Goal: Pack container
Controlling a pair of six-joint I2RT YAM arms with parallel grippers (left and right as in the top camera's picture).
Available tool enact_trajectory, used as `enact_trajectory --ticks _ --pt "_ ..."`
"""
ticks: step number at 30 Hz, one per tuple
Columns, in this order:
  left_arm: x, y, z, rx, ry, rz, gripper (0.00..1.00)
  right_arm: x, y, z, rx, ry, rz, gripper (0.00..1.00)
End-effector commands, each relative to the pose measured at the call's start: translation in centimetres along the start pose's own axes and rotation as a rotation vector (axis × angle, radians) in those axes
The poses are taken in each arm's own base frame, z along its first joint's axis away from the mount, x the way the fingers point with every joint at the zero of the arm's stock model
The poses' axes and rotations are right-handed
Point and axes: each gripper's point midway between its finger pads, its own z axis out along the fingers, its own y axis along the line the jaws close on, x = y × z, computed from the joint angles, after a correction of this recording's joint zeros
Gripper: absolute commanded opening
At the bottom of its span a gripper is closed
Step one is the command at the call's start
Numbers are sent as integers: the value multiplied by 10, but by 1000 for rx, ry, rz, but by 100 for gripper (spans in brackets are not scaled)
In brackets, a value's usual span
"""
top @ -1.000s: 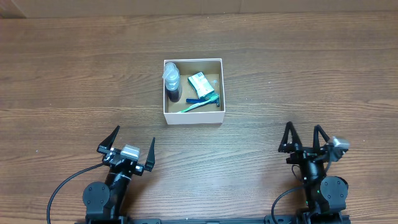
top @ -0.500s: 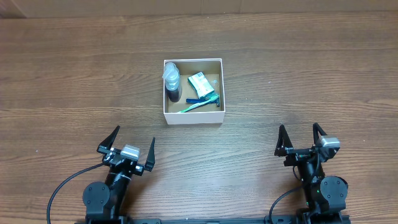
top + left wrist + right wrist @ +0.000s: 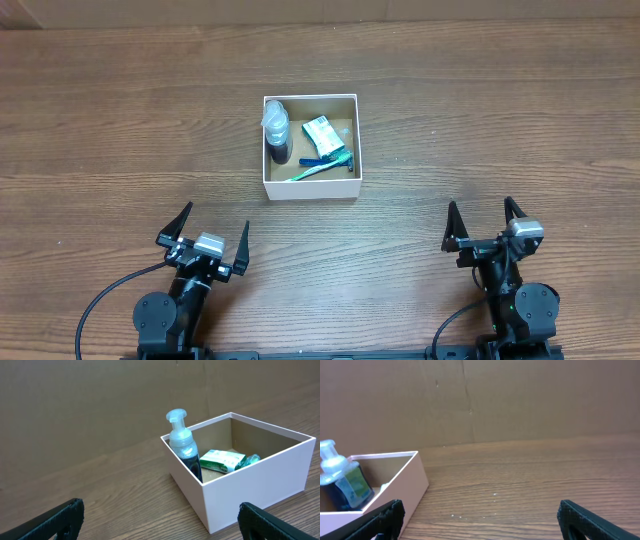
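The container point(image 3: 311, 186) is a small white-walled box with a brown bottom, on the wooden table. It holds a pump bottle point(image 3: 277, 131), a green and white packet point(image 3: 321, 134) and a toothbrush point(image 3: 322, 167). The left wrist view shows the container point(image 3: 260, 485) with the bottle point(image 3: 182, 447) upright and the packet point(image 3: 221, 459) inside. The right wrist view shows the container's corner point(image 3: 412, 487) and the bottle point(image 3: 342, 482). My left gripper point(image 3: 208, 235) and right gripper point(image 3: 483, 221) are open and empty, near the front edge, far from the container.
A brown cardboard wall point(image 3: 100, 405) stands behind the table, also in the right wrist view point(image 3: 520, 400). Bare wooden tabletop point(image 3: 480, 120) lies around the container.
My right gripper has turned and shifted slightly left near the front edge, then settled. The left gripper and the container have not moved.
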Motion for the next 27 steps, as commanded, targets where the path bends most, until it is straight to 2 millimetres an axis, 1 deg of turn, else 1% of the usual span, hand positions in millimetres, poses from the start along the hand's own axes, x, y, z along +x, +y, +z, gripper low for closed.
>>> enact_trajectory --ticks 1,27 --pt "0 3 -1 -16 -4 20 100 1 1 0 -4 -7 -98 100" --pt "0 3 -1 -16 -5 20 100 1 -1 0 7 -8 -101 100"
